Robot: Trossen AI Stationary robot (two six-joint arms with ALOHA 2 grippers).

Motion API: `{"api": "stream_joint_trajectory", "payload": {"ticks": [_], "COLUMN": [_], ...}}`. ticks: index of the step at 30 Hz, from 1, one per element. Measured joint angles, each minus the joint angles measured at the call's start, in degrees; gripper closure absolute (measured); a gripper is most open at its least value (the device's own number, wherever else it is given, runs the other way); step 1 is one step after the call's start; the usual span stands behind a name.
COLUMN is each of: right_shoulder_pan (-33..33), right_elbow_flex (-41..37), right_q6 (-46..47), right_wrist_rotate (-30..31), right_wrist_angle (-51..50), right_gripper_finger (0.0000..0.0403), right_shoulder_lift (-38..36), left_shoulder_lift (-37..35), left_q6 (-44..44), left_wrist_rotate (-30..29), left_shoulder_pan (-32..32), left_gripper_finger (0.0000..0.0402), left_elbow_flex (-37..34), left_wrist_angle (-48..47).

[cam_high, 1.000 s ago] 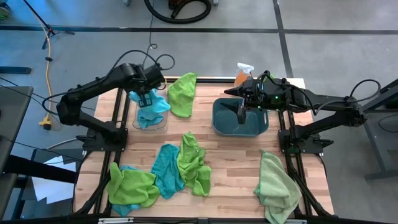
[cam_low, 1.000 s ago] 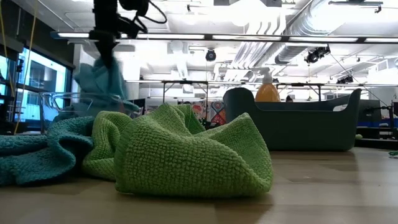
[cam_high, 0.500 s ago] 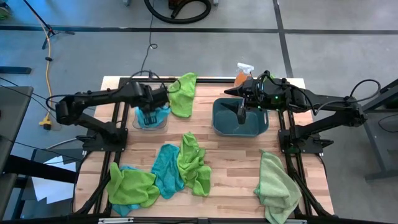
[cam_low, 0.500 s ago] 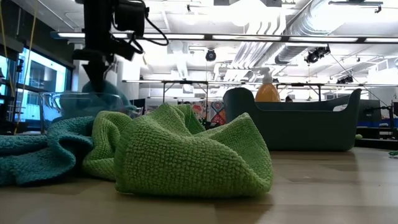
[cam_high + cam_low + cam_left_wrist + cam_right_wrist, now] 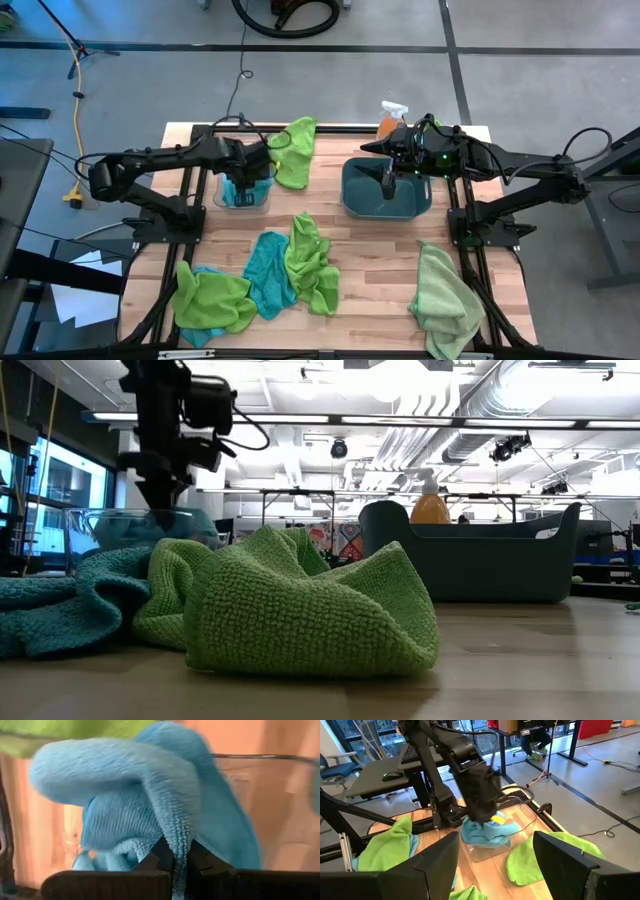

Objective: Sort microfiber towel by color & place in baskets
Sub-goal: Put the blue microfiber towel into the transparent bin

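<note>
Left claw (image 5: 243,182), at ten o'clock, has sunk into your clear basket (image 5: 262,199), pinching the blue towel (image 5: 150,815); release comes next.

Right claw (image 5: 388,182) waits wide above the teal tub (image 5: 352,190).

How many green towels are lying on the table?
4: one at the far edge, one mid-table, one near-left, one near-right. Others may hide beneath the piles.

Lots of fuzzy cloth on bare wood here

Blue towel (image 5: 150,815) and green towel (image 5: 300,605) look nubby, looped microfiber; clear bin (image 5: 520,827) is glossy see-through plastic, teal tub (image 5: 470,560) smooth matt plastic, table (image 5: 380,280) pale planked wood.
</note>
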Motion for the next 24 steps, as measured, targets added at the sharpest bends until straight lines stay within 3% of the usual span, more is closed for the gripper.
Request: {"api": "stream_joint_trajectory", "payload": {"ticks": [9, 17, 22, 24], "right_shoulder_pan": [0.0, 0.0, 0.0, 0.0], "right_elbow_flex": [0.0, 0.0, 0.0, 0.0], "right_q6": [1.9, 1.9, 1.9, 1.9], "right_wrist_rotate": [0.0, 0.0, 0.6, 0.8], "right_wrist_angle": [0.0, 0.0, 0.0, 0.0], "right_gripper_finger": [0.0151, 0.0151, 0.0151, 0.0151], "right_shoulder_lift": [0.0, 0.0, 0.0, 0.0], "left_shoulder_lift": [0.0, 0.0, 0.0, 0.0], "left_q6": [1.0, 0.0, 0.9, 2.3], "left_wrist_rotate": [1.4, 2.7, -5.6, -4.9], "left_shoulder_pan": [9.0, 10.1, 9.6, 9.7], "left_gripper_finger": [0.0401, 0.0401, 0.0401, 0.0401], "left_elbow_flex": [-6.6, -10.7, -10.7, -10.7], "left_wrist_angle": [5.1, 7.5, 7.7, 8.0]}}
